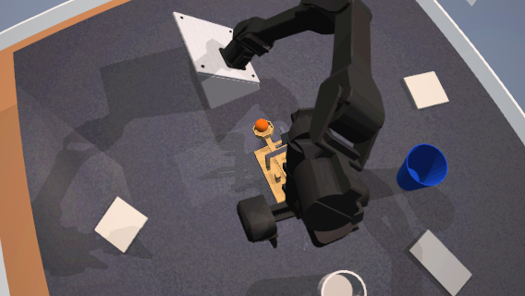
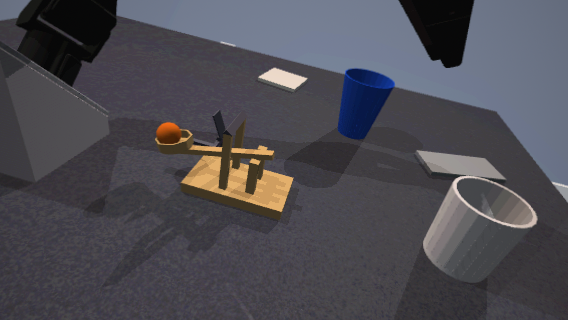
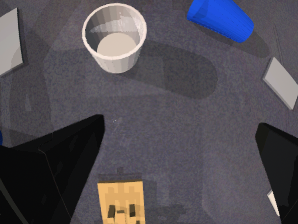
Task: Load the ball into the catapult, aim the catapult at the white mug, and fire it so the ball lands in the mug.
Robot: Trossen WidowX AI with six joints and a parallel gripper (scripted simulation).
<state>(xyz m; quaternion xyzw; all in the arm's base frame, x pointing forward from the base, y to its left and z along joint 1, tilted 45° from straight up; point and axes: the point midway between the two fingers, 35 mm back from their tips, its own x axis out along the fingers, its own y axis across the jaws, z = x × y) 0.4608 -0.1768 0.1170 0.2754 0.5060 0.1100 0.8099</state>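
The orange ball (image 1: pixel 262 125) (image 2: pixel 169 133) was seated in the cup at the arm end of the wooden catapult (image 1: pixel 273 175) (image 2: pixel 237 187) (image 3: pixel 121 194). The jaws of the gripper (image 1: pixel 296 231) (image 2: pixel 446 55) (image 3: pixel 181 124) were spread wide, with nothing grasped, and were held raised, well above the table. In the top view, part of the catapult was hidden by the robot arm (image 1: pixel 352 43). A dark lever (image 2: pixel 218 125) was mounted beside the catapult's uprights.

The white mug (image 1: pixel 336 286) (image 2: pixel 480 235) (image 3: pixel 116 60) was placed upright, well apart from the catapult, beyond the end opposite the ball. Off to one side of the catapult, a blue cup (image 1: pixel 422 166) (image 2: pixel 365 105) (image 3: pixel 1 137) was stood upright. A flat grey slab (image 1: pixel 440 263) (image 2: pixel 460 165) (image 3: pixel 9 45) was laid farther out from the catapult, near the mug. Square pale tiles were laid on opposite sides of the catapult: one tile (image 1: pixel 425 90) (image 2: pixel 282 79) on the blue cup's side, another tile (image 1: pixel 121 224) across from it. A second blue cup (image 3: pixel 220 20) was shown farther from the catapult in the wrist view. Behind the ball end, near the catapult, the arm's sloped mount (image 1: pixel 187 34) (image 2: pixel 55 130) was set.
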